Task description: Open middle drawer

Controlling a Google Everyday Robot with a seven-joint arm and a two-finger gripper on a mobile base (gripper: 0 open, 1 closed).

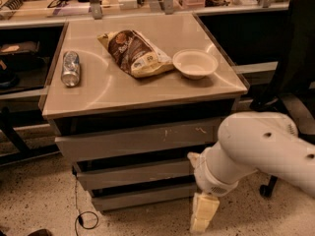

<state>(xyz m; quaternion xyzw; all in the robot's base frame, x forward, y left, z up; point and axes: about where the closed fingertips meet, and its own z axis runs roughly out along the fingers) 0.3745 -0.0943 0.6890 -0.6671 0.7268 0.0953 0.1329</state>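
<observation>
The middle drawer (pixel 133 175) is the plain grey front between the taller scratched top drawer (pixel 123 142) and the slim bottom drawer (pixel 142 197) of the cabinet. Its front sits nearly flush, with only a dark gap above it. My gripper (pixel 203 215) is cream-coloured and points down towards the floor, in front of the cabinet's lower right corner. It hangs below the right end of the middle drawer and touches no drawer front that I can see. My white arm (pixel 256 149) comes in from the right and covers the right ends of the middle and bottom drawers.
On the cabinet top (pixel 98 95) lie a silver can (pixel 70 68), a brown snack bag (pixel 134 53) and a white bowl (pixel 195 63). A dark chair (pixel 295 58) stands to the right. A black cable (pixel 83 219) lies on the speckled floor.
</observation>
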